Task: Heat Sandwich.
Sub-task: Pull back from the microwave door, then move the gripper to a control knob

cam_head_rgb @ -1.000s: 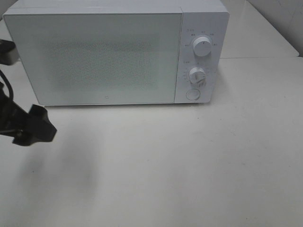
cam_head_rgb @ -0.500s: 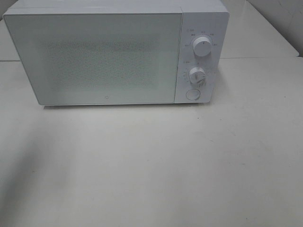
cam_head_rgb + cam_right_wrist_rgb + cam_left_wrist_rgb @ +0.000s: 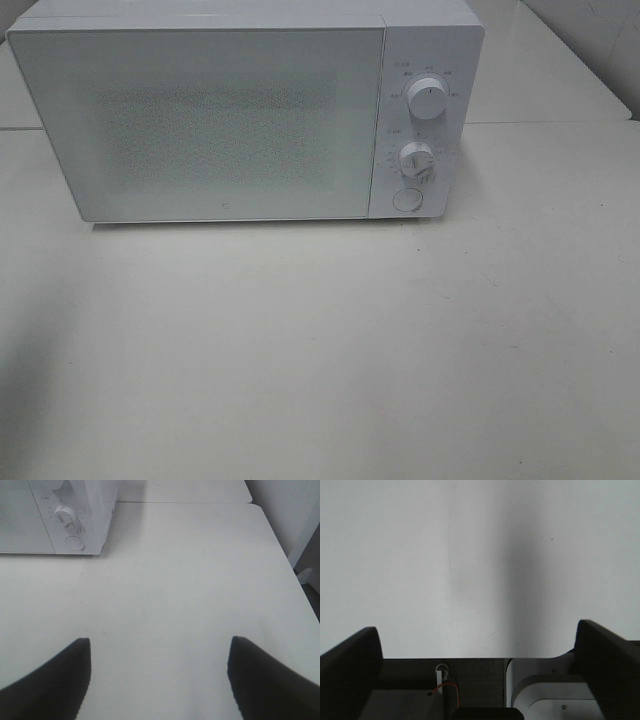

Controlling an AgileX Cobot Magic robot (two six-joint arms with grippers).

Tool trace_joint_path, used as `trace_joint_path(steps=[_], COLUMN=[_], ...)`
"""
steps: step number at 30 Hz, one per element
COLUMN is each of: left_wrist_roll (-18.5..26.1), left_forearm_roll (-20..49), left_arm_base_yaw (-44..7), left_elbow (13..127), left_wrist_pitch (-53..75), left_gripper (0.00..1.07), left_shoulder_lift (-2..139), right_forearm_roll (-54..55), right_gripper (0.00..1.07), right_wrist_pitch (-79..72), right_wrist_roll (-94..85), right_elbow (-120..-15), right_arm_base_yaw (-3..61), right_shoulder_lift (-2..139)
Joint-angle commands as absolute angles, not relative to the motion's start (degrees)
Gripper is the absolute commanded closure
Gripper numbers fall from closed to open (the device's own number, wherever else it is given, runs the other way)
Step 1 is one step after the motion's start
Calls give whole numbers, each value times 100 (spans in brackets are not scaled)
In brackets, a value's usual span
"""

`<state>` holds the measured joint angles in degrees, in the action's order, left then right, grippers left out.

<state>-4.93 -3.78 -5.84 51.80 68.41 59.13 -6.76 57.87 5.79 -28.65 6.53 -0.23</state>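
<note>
The pale worktop (image 3: 320, 350) spreads wide, with the white microwave (image 3: 200, 120) at its back, door shut. I cannot see the sandwich anywhere. The left pincer (image 3: 475, 632) gapes released and empty. The right pincer (image 3: 159, 644) is also released and empty, well back from the microwave's dials (image 3: 66, 515).

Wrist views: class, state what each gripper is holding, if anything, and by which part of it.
Nothing is held. The left gripper and the right gripper both stand open, with nothing between the jaws of either.
</note>
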Motion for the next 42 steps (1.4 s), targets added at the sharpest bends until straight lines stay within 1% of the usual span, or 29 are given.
trace_joint_path(steps=[1, 4, 7, 9, 17, 19, 21, 24, 27, 42], left_wrist_roll=[-539, -350, -252, -252, -252, -252, -264, -269, -223, -160], left_forearm_roll=[-407, -372, -355, -355, -355, -350, -344, -332, -269, -126], left_arm_base_yaw=[-561, -561, -561, -561, -561, -561, -561, -561, -561, -561], left_elbow=[4968, 4509, 4280, 3971, 3518, 3277, 3197, 3128, 2962, 2962], left_wrist_pitch=[6887, 6887, 6887, 6881, 6870, 6767, 6738, 6377, 6119, 6119], left_gripper=[7, 7, 7, 7, 7, 7, 7, 7, 7, 7], left_shoulder_lift=[5495, 4950, 4647, 4108, 3042, 2607, 2498, 2045, 1770, 1644], right_forearm_roll=[-699, -699, -699, -699, -699, -699, -699, -699, -699, -693], right_gripper=[34, 34, 34, 34, 34, 34, 34, 34, 34, 34], right_wrist_pitch=[5718, 5718, 5718, 5718, 5718, 5718, 5718, 5718, 5718, 5718], right_wrist_roll=[579, 579, 579, 579, 567, 567, 567, 573, 573, 561], right_elbow=[-2859, -2859, -2859, -2859, -2859, -2859, -2859, -2859, -2859, -2859], right_arm_base_yaw=[607, 607, 607, 607, 607, 607, 607, 607, 607, 607], right_shoulder_lift=[-172, -172, -172, -172, -172, -172, -172, -172, -172, -172])
